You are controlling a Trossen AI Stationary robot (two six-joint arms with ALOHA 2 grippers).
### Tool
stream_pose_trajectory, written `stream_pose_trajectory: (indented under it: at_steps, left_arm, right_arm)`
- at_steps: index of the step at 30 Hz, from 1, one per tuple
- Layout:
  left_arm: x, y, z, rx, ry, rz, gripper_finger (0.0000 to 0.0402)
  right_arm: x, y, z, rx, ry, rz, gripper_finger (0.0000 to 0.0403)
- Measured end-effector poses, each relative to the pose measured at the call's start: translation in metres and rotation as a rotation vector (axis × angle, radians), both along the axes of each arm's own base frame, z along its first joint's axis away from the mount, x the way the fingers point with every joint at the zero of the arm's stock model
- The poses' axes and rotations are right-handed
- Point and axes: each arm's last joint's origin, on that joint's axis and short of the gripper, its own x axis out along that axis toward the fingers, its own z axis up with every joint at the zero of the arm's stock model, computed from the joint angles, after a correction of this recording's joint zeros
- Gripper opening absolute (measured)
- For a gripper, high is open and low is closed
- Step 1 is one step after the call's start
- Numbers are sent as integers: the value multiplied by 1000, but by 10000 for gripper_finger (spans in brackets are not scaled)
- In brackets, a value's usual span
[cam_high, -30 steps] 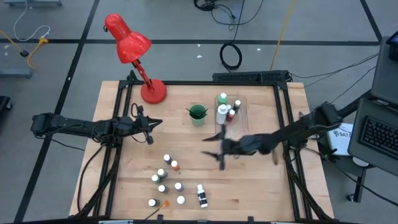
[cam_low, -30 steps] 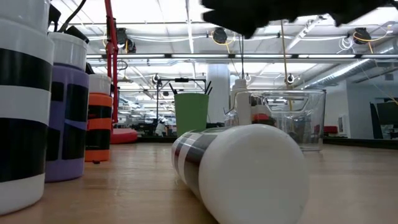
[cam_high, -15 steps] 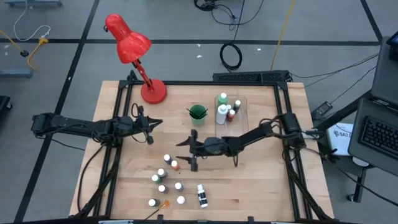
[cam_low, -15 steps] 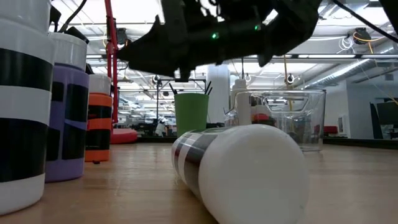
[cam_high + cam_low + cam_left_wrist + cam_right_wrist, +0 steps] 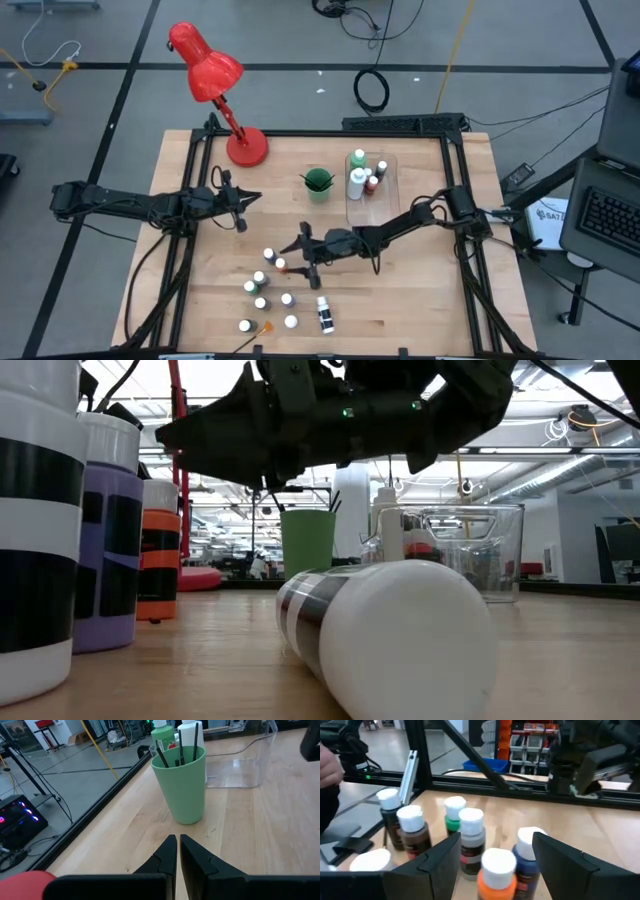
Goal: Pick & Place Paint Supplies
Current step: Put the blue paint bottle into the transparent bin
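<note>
Bottles nearest: small white-capped paint bottles [image 5: 268, 295] stand clustered at the desk's [image 5: 420, 300] near edge, one banded bottle [image 5: 324, 315] lying on its side. Right gripper [image 5: 300, 252] hovers over the cluster, fingers spread wide; in its wrist view the orange bottle [image 5: 495, 872] sits between them, not yet touched. Judged light, rigid, smooth plastic, easily tipped; best pinched at the body just under the cap. Left gripper [image 5: 241, 208] waits mid-desk, fingers pressed together, empty. Farther back: green cup [image 5: 318, 183] holding dark brushes [image 5: 178, 747], then clear bin [image 5: 388, 190] with taller bottles [image 5: 357, 172] already inside.
</note>
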Motion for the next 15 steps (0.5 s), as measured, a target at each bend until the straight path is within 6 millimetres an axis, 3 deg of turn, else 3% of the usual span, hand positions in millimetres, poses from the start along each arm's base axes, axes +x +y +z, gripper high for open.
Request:
stream_pose_trajectory:
  at_steps: [10,15]
  left_arm:
    - [0,0,0,0,-1,0,26]
    - [0,0,0,0,-3,0,26]
  right_arm:
    - [2,0,-24,-37,47,-1,240]
    - [4,0,-27,-29,19,-26,240]
